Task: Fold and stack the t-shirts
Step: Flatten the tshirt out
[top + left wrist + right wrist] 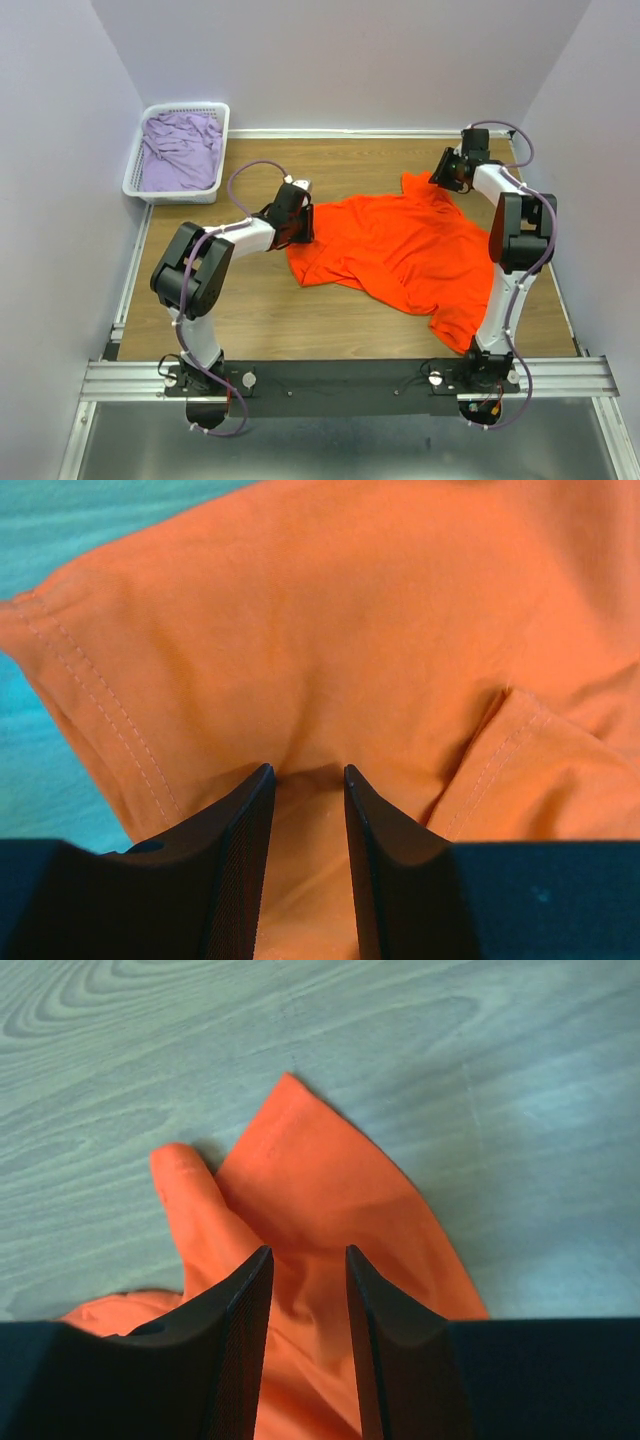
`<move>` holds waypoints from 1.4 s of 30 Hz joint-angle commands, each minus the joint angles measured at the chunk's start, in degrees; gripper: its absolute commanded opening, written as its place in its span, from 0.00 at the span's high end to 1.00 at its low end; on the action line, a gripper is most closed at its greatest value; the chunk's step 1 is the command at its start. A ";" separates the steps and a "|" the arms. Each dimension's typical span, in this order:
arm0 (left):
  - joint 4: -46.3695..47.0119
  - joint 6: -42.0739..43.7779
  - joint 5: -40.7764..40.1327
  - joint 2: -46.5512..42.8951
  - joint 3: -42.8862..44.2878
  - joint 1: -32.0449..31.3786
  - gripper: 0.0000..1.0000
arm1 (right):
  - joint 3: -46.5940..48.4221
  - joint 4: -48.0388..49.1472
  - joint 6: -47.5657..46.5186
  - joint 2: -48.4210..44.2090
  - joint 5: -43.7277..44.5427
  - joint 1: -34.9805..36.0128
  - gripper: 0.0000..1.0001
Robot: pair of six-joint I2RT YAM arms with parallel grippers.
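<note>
Lilac t-shirt (182, 150): crumpled in a heap inside the white lattice basket (170, 197), upper left of the top view, hard against the left wall and off the wooden table's (260, 320) back corner.
Left arm (215, 255): reaches from the lower left up toward the middle; its purple cable loops above the wrist.
Left gripper (300, 225): sits on the left edge of the orange t-shirt (400, 250). In the left wrist view the left gripper (307, 770) has its jaws narrow, with a puckered fold of the orange t-shirt (330, 630) pinched between them. A stitched hem runs down the left of that frame and a second seamed flap lies at lower right.
Orange t-shirt: spread unfolded and rumpled across the middle and right of the table, well apart from the basket. One point reaches up toward the back edge and another trails down to the lower right.
Right arm (515, 235): stands along the right side, its upright link crossing in front of the shirt's right edge.
Right gripper (440, 178): at the shirt's upper point, near the back of the table. In the right wrist view the right gripper (308, 1250) has its jaws narrow on creased cloth of the orange t-shirt (320, 1200). Beyond the fingertips a corner of the cloth and a rolled flap lie flat on bare wood.
Rail (350, 378): metal bar across the bottom, carrying both arm bases.
</note>
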 commanded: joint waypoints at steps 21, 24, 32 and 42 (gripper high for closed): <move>-11.35 3.38 1.18 2.25 2.16 4.54 0.58 | 12.17 2.30 3.68 16.86 -0.01 -7.23 0.57; -12.50 4.52 1.01 5.33 6.22 5.15 0.57 | 13.93 2.30 3.06 18.01 0.34 -7.76 0.55; -16.28 6.63 2.67 14.03 19.20 9.11 0.57 | 20.34 2.13 3.85 22.75 -1.15 -9.07 0.52; -22.52 5.56 7.25 23.36 32.77 13.33 0.47 | 33.79 1.25 4.73 27.52 -7.56 -9.08 0.39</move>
